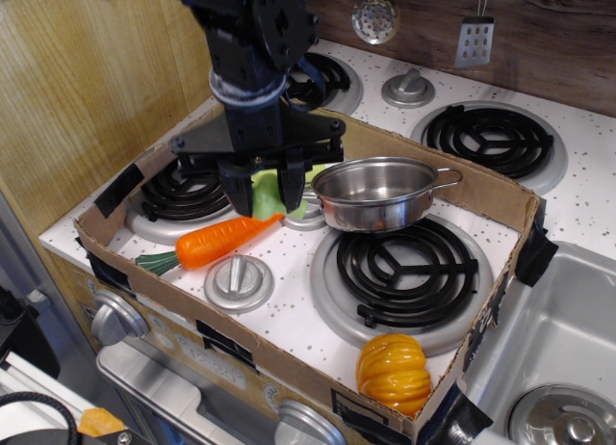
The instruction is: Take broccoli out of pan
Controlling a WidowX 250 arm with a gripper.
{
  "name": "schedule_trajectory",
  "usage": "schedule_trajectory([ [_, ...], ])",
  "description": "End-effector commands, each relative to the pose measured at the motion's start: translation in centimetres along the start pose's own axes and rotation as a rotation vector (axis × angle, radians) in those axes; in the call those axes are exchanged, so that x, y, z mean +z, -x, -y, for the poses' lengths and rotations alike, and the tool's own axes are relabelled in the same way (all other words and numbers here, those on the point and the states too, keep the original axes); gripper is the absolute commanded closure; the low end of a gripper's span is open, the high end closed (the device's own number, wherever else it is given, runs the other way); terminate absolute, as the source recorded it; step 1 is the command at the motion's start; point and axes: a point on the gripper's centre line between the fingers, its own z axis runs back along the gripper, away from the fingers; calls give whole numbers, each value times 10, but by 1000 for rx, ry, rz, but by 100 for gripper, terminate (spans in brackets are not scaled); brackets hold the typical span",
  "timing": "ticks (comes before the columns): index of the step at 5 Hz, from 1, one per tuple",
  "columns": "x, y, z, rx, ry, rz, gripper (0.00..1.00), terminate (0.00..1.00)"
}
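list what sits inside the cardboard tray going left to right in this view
carrot → hand, gripping something pale green, probably the broccoli → pan → orange pumpkin, nearest the camera at the tray's front right corner.

Setting: a toy kitchen. Indicators: a white speckled stove top [289, 315] with black coil burners [406, 264] and grey knobs [238, 279], a sink [553, 353] at right, and a strainer [375, 17] and spatula [475, 39] hanging on the dark wood-look backsplash [539, 40].
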Motion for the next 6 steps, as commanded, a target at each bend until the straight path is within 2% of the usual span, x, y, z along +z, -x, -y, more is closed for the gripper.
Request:
schedule_trajectory([
  [1,-10,-11,18,20,59,48,100,0],
  [2,-16,-11,19,10,71,25,100,0],
  [3,-27,-8,19,1,94,22,0,0],
  [5,-18,-6,15,11,65,31,0,0],
  [6,-5,-8,16,6,43,8,0,100],
])
